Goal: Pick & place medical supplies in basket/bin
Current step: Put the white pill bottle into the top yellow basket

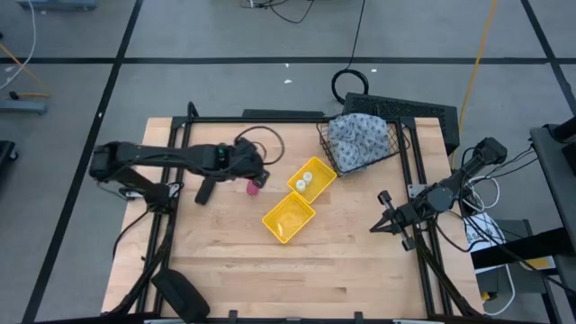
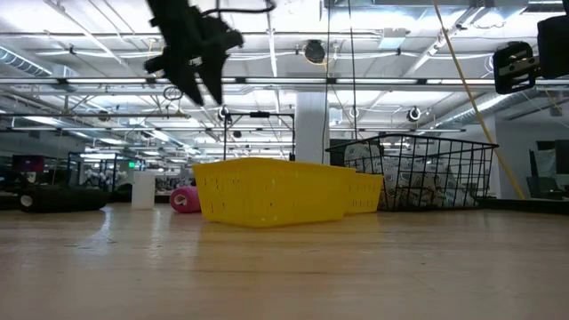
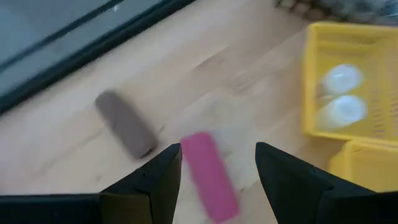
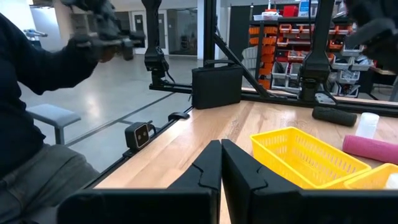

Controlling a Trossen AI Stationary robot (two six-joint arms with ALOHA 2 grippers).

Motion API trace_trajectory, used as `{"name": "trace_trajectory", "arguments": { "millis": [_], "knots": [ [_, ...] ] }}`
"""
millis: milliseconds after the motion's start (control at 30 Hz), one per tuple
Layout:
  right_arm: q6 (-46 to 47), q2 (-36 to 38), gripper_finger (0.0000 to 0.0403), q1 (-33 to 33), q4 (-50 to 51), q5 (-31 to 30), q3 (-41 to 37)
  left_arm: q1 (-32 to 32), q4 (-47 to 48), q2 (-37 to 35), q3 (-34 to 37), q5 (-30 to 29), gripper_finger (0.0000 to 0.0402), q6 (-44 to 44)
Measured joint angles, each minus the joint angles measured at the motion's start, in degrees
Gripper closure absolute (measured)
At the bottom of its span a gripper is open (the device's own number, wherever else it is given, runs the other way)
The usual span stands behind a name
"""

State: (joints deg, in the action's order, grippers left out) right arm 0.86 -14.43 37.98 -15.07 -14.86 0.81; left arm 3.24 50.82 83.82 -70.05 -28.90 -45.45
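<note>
Pink cylinder [image 3: 209, 175] lies on the table below the open left claw [image 3: 217, 171].

Wooden table [image 1: 225, 261] bears yellow bin [image 1: 300, 202], mesh basket [image 1: 360, 144], pink cylinder [image 1: 254, 186].

Industrial lab: parts-bin shelving [image 4: 283, 28], exposed ceiling.
</note>
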Motion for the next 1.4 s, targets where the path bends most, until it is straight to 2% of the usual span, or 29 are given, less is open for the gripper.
{"name": "trace_trajectory", "arguments": {
  "millis": [200, 367, 567, 733, 1133, 1300, 1400],
  "knots": [
    [0.0, 0.0, 0.0403, 0.0, 0.0, 0.0, 0.0, 1.1, 0.1, -5.5, 11.0, 4.6, 0.0190, -9.3],
    [0.0, 0.0, 0.0403, 0.0, 0.0, 0.0, 0.0, 2.1, 0.1, -6.4, 15.6, 6.3, 0.0190, -11.8],
    [0.0, 0.0, 0.0403, 0.0, 0.0, 0.0, 0.0, 3.1, 0.7, -6.4, 17.6, 6.9, 0.0190, -12.1],
    [0.0, 0.0, 0.0403, 0.0, 0.0, 0.0, 0.0, 4.0, 4.8, -6.4, 17.8, 6.9, 0.0189, -15.4],
    [0.0, 0.0, 0.0403, 0.0, 0.0, 0.0, 0.0, 6.3, 4.9, -6.2, 17.8, 6.8, 0.0118, -16.3],
    [0.0, 0.0, 0.0403, 0.0, 0.0, 0.0, 0.0, 7.6, 3.9, -6.2, 18.8, 7.0, 0.0111, -14.7],
    [0.0, 0.0, 0.0403, 0.0, 0.0, 0.0, 0.0, 9.1, 1.4, -6.2, 21.5, 9.1, 0.0117, -13.5]
  ]
}}
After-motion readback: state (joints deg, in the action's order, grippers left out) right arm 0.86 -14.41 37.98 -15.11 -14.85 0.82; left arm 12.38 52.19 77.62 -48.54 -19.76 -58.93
